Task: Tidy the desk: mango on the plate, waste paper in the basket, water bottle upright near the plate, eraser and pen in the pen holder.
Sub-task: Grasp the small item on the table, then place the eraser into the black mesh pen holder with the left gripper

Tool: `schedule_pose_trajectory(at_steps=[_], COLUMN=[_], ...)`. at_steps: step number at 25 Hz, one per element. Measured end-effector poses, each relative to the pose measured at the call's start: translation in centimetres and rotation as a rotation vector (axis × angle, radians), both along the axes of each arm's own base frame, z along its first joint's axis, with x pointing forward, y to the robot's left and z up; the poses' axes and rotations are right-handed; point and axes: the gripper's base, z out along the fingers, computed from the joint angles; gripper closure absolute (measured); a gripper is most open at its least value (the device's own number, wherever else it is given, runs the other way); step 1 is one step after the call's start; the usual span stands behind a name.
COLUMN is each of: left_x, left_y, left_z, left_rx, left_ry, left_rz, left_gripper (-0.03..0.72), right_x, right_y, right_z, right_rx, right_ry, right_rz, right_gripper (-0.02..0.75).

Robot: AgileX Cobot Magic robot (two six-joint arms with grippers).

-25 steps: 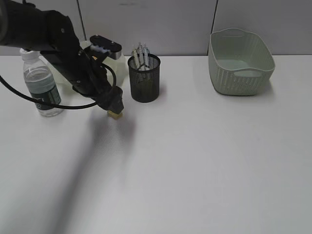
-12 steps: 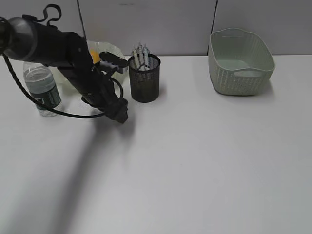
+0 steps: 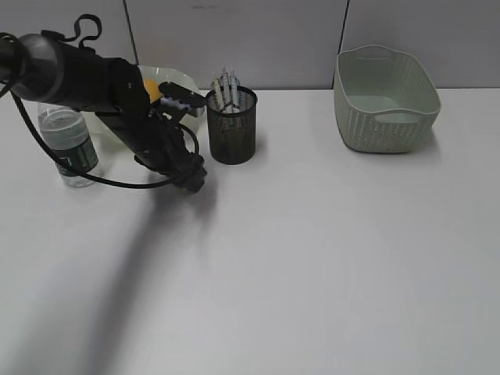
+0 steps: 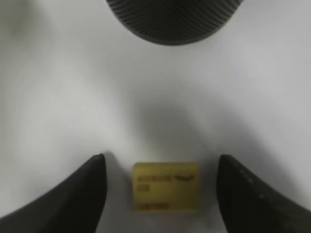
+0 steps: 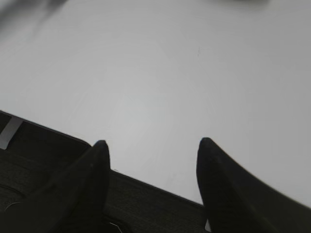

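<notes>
Bottle (image 3: 69, 146) upright beside plate (image 3: 181, 80) at desk's (image 3: 328, 258) far-left edge; mango (image 3: 151, 87) plated. Remaining: eraser (image 4: 166, 187), lying before holder (image 3: 231, 125) between left gripper's (image 4: 163, 187) parted fingers. Right gripper (image 5: 151, 167) empty, fingers apart.

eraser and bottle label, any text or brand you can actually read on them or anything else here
Yellow eraser: three lines of dark print, too blurred to read.
Water bottle: dark green label, print too small to read.
Pen holder, basket, plate: no text visible.
Nothing legible anywhere.
</notes>
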Motion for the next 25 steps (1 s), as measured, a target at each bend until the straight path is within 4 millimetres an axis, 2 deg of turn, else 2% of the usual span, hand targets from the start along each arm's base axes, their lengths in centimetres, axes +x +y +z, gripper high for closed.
schedule_pose_trajectory(at_steps=[3, 8, 14, 17, 20, 25], left_x=[0.1, 0.1, 0.0, -0.7, -1.3, -2.0], left_y=[0.1, 0.2, 0.2, 0.3, 0.3, 0.6], left_z=[-0.1, -0.1, 0.0, 0.6, 1.9, 6.4], left_rx=[0.0, 0.006, 0.006, 0.014, 0.016, -0.013], left_ry=[-0.001, 0.006, 0.031, 0.087, 0.125, 0.079], left_rz=[0.016, 0.017, 0.025, 0.024, 0.018, 0.01], left_gripper=[0.265, 0.366, 0.386, 0.388, 0.39, 0.39], right_x=[0.0, 0.0, 0.0, 0.0, 0.0, 0.0], right_y=[0.0, 0.0, 0.0, 0.0, 0.0, 0.0], right_z=[0.0, 0.0, 0.0, 0.0, 0.0, 0.0], right_rx=[0.0, -0.001, -0.001, -0.001, -0.001, -0.001], right_ry=[0.0, -0.001, 0.0, 0.0, 0.0, 0.0], right_rz=[0.0, 0.0, -0.001, -0.001, -0.002, -0.002], right_gripper=[0.281, 0.281, 0.281, 0.281, 0.281, 0.281])
